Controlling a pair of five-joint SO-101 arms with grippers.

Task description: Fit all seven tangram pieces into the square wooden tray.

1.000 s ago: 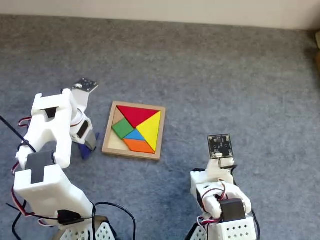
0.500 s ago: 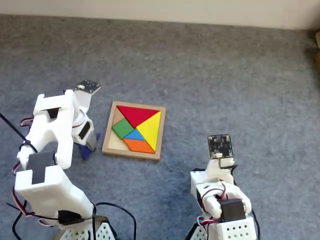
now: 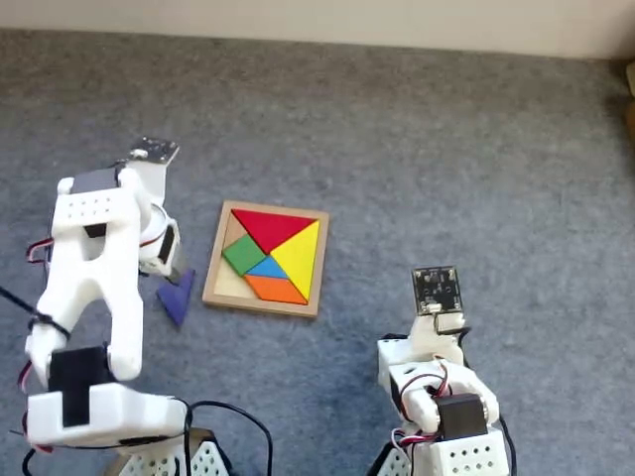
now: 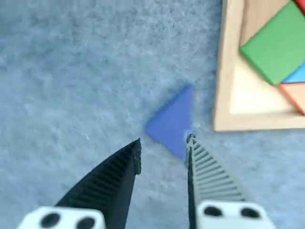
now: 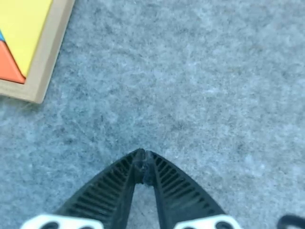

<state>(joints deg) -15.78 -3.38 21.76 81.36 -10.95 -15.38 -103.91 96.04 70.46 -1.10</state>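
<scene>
— Shells?
— White printed housings, L arm [image 3: 94, 248] and R arm [image 3: 437, 387]; black servo blocks inset.
— Wiring?
— Red/black/white leads [image 3: 40, 248] at joints; black cable [image 3: 230, 404] looped at base.
— Fingers?
— Ribbed. L gripper [image 4: 164, 140]: one black, one grey. R gripper [image 5: 143, 153]: both black. White mounts w/ dark screw holes.
— Wrist cam?
— Small dark PCB [image 3: 437, 288].

The right jaws, closed together, hang over grey carpet [image 5: 200, 71] near the wooden tray [image 5: 46, 47] corner.
</scene>
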